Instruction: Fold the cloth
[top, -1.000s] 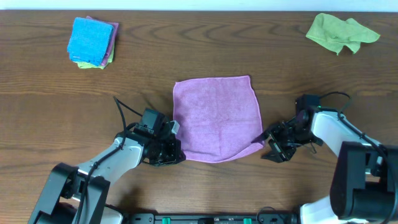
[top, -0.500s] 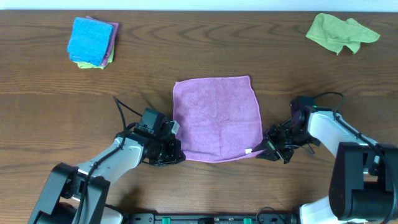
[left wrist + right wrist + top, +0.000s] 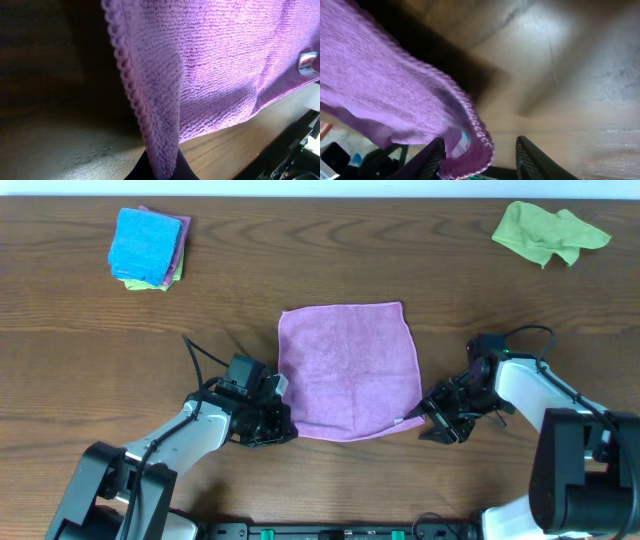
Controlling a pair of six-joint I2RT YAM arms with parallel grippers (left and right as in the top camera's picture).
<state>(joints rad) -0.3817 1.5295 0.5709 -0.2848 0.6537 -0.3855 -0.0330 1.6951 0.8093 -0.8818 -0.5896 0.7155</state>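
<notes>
The purple-pink cloth (image 3: 350, 365) lies spread flat at the middle of the wooden table. My left gripper (image 3: 283, 426) is at its near-left corner, and in the left wrist view the dark fingers (image 3: 142, 172) are shut on the cloth's stitched edge (image 3: 150, 125). My right gripper (image 3: 426, 423) is at the near-right corner. There the fingers (image 3: 432, 156) stand apart, with the lifted corner and its white tag (image 3: 462, 142) between them, against the left finger and clear of the right finger (image 3: 532, 159).
A stack of folded cloths with a bright blue one on top (image 3: 148, 246) sits at the far left. A crumpled lime-green cloth (image 3: 548, 230) lies at the far right. The table's near edge runs well behind both grippers.
My right gripper has barely moved at the cloth's near-right corner, which now shows its white tag. The left gripper has kept its hold without moving.
</notes>
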